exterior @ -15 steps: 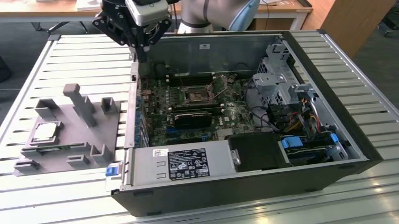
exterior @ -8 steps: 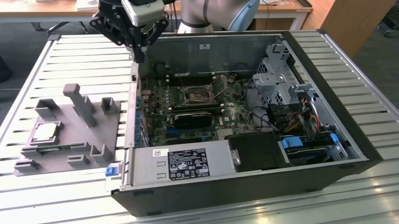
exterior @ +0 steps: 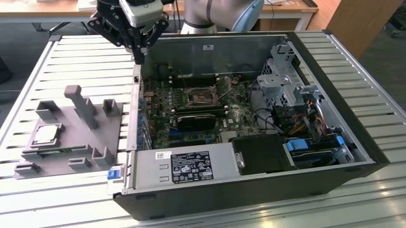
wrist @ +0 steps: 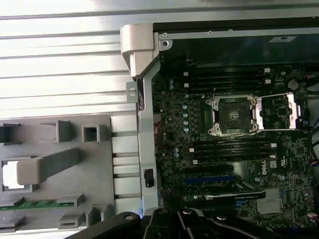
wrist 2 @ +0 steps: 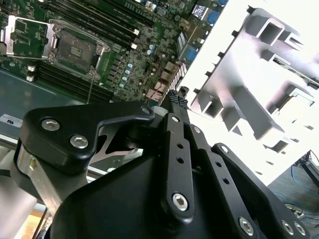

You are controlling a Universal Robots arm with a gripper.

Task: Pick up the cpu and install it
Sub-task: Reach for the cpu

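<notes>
**Fingers pinched together, empty, above the case wall**

I am holding my gripper with its fingers pressed tip to tip, gripping nothing. I am hovering over the side wall of the open computer case, near one corner. In the exterior view, the open CPU socket on the motherboard is sitting at about 4 o'clock from my fingertips. The cpu is lying flat in the grey fixture tray at about 7 o'clock, well apart from me, on the slatted table.
</notes>
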